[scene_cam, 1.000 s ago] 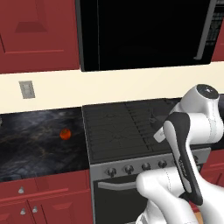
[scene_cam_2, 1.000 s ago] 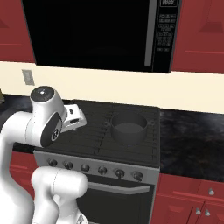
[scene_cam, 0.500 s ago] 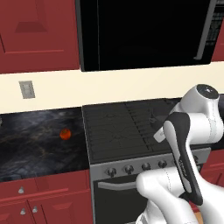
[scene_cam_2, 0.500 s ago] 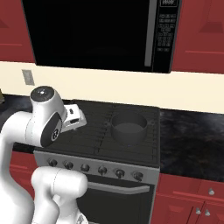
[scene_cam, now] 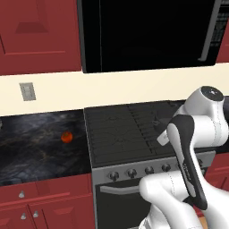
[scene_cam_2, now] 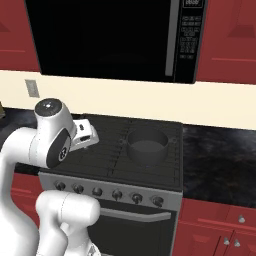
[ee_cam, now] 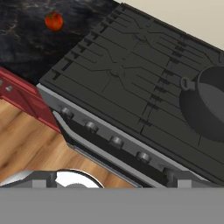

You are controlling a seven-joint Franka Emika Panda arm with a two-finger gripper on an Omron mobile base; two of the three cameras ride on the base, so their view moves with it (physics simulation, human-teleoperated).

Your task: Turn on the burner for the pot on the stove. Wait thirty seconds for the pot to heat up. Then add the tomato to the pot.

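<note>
Starting at step one: no knob looks touched yet, so you're on lighting the burner. Stove (scene_cam_2: 115, 150) sits centre, microwave (scene_cam_2: 110, 40) above it, dark counter (scene_cam: 31, 143) to its left. Pot (scene_cam_2: 146, 145) rests on the right front grate, so you want the knob for that burner; which of the row of knobs (ee_cam: 116, 141) on the steel front that is, you can't tell from here. Gripper is open and empty, up over the stove's front half, well clear of the knobs. Tomato (scene_cam: 66, 137) lies on the counter left of the stove, apart from everything. Oven handle (scene_cam_2: 135, 215) under the knobs may crowd your approach.
</note>
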